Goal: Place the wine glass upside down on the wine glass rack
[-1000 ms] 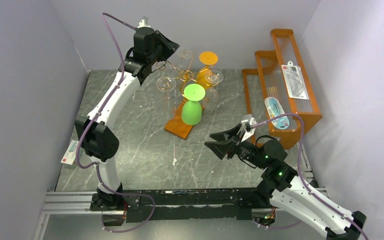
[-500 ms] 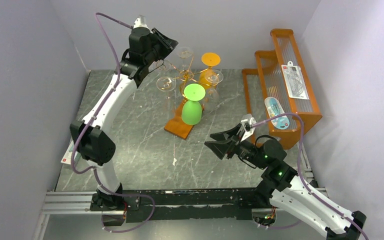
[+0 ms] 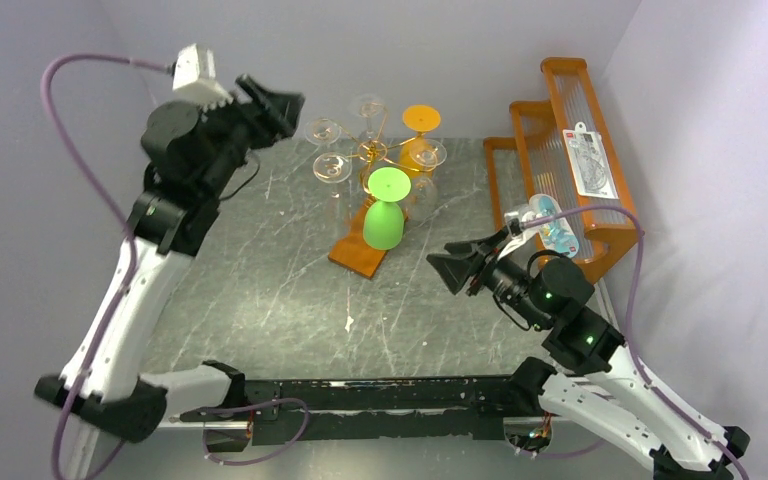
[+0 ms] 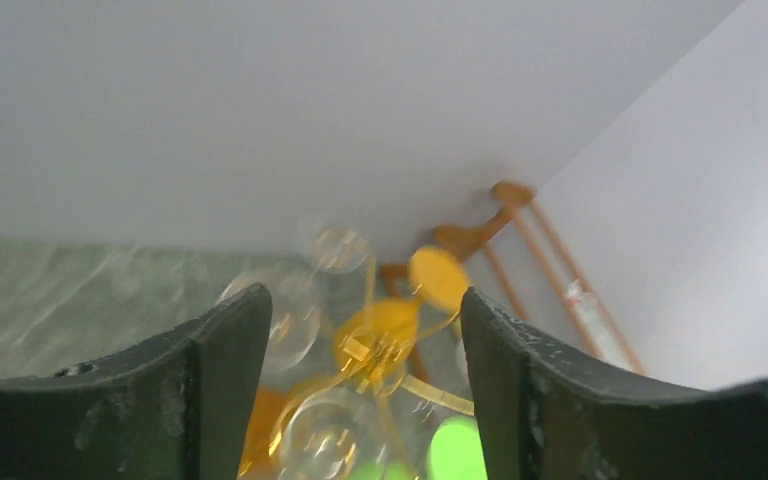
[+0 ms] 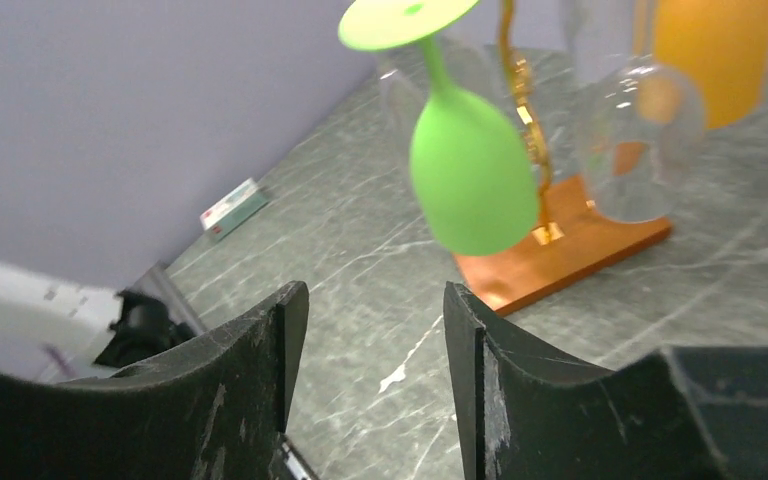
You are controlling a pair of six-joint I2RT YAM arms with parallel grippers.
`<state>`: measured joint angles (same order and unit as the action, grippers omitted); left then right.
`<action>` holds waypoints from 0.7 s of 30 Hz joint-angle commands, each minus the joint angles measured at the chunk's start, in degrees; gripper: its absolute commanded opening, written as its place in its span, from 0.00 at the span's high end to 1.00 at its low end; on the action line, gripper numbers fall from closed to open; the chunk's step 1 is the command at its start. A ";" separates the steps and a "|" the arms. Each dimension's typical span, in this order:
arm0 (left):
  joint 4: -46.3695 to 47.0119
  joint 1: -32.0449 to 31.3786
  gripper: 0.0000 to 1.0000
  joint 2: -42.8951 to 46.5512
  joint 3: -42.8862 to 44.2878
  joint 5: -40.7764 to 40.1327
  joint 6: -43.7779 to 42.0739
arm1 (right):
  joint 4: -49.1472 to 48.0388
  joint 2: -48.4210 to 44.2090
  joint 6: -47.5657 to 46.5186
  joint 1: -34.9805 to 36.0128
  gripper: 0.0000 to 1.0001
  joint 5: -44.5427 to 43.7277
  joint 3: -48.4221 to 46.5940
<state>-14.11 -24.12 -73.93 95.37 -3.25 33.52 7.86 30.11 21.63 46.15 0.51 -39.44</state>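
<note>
Looks out between the two dark fingers (image 5: 230, 400) of the right gripper (image 5: 372, 300), held apart, at a green wine glass (image 5: 468, 185) hanging upside down just beyond the gap, beside the gold post of the wine glass rack (image 5: 580, 250), with a clear glass (image 5: 635, 150) and an orange glass (image 5: 715, 50) past the right finger.
</note>
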 commanded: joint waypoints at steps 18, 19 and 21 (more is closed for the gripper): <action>-38.57 0.21 0.03 47.05 -21.66 -17.27 -15.32 | 20.63 -2.35 -17.14 0.17 0.27 -32.18 -24.49; -39.47 0.21 0.03 47.78 -20.42 -17.12 -15.60 | 21.11 -2.53 -17.53 0.12 0.25 -32.62 -25.26; -41.13 0.22 0.03 48.19 -17.86 -17.59 -16.10 | 21.63 -3.00 -18.04 0.17 0.09 -33.07 -26.49</action>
<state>-50.70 -24.12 -26.74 73.41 -18.79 20.10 26.55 28.18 7.40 46.15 -29.91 -63.57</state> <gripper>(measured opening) 0.967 0.805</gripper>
